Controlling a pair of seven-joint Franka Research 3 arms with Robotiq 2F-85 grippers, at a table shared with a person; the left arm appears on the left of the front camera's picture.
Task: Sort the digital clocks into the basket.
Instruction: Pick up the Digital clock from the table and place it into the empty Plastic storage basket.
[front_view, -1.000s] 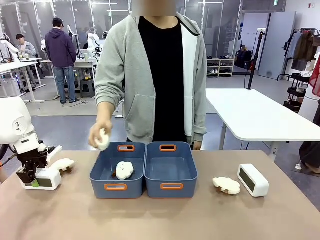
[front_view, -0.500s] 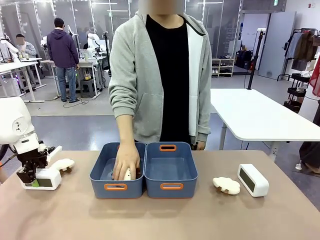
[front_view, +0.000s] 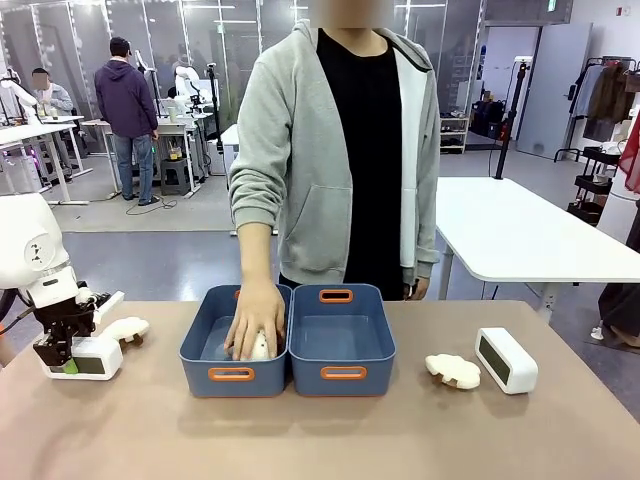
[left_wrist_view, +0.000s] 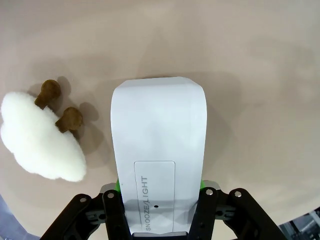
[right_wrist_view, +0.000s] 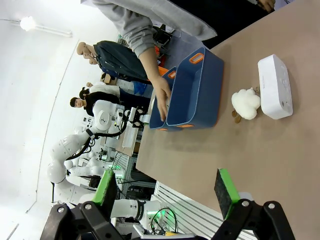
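Rightward the basket (front_view: 310, 378) is waiting: left tool (left_wrist_view: 160, 185) is gripping a digital clock (left_wrist_view: 157, 130)

Midway along the brown counter (front_view: 120, 430), the person's hand (front_view: 253, 325) is pressing a cream mushroom-like piece (front_view: 260, 347) into the left blue tub (front_view: 200, 362). The bare right tub touching it is therefore probably serving as the clocks' basket. The gripped digital clock is sitting at the counter's left end, its long axis pointing along the counter toward the tubs. The left tool is pinching it across its short side, at the end away from them. The second clock (front_view: 506, 360) is standing near the right end, nearer the right tool (right_wrist_view: 165, 192), which is gaping wide and holding nothing.
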